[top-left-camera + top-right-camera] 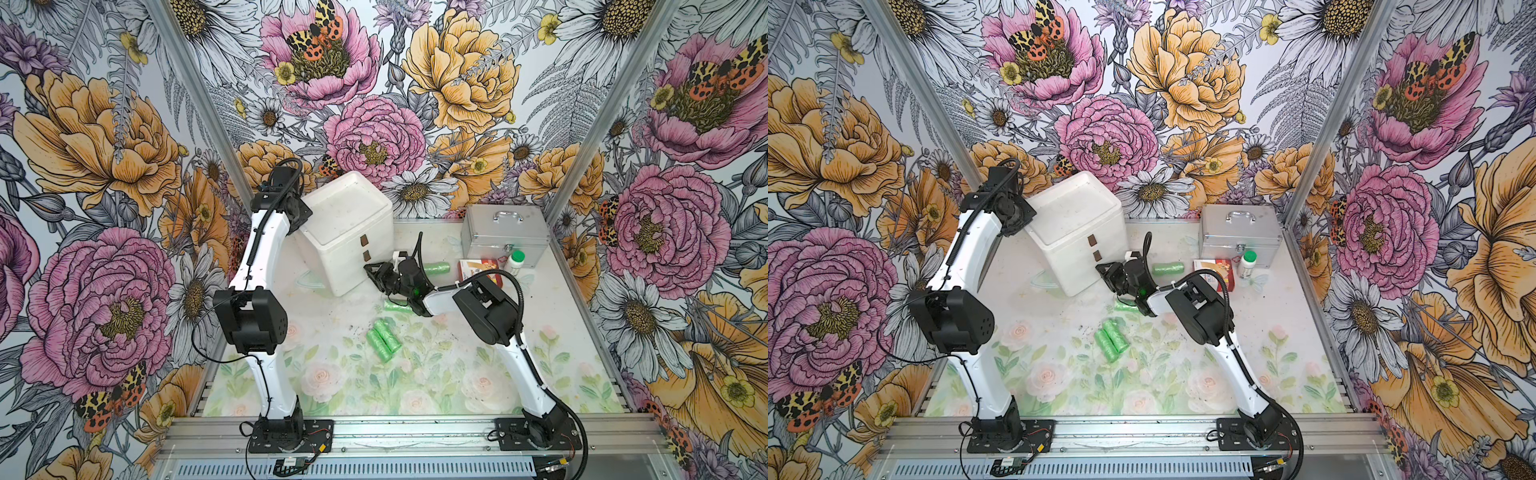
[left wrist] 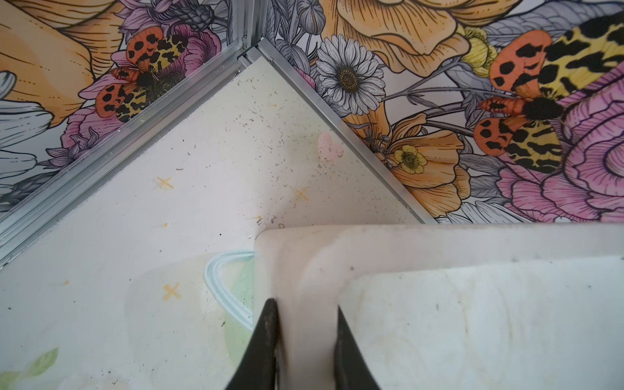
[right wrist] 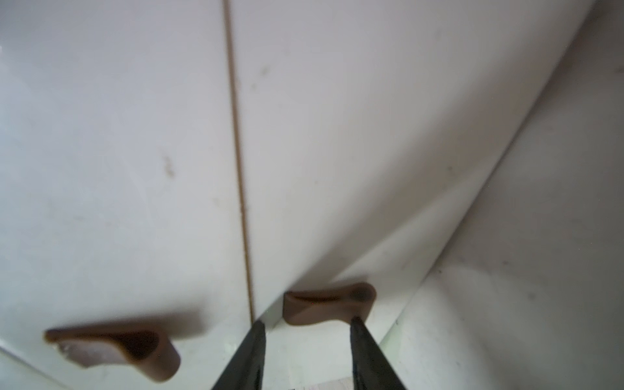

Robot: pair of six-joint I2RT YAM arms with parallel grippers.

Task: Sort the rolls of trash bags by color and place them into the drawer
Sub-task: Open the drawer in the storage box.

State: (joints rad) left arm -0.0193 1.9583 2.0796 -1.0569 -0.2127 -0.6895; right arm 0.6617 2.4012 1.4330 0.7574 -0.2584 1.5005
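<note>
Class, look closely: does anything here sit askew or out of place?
The white drawer unit sits turned askew to the back wall, its top rim pinched by the left gripper; the silver case stands square.

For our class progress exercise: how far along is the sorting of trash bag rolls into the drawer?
Done: nothing can be confirmed; all three drawers look closed. In hand: the left gripper is clamped on the rim of the white drawer unit, and the right gripper, fingers apart, is at a brown handle. Left: four green rolls lie on the table.
</note>
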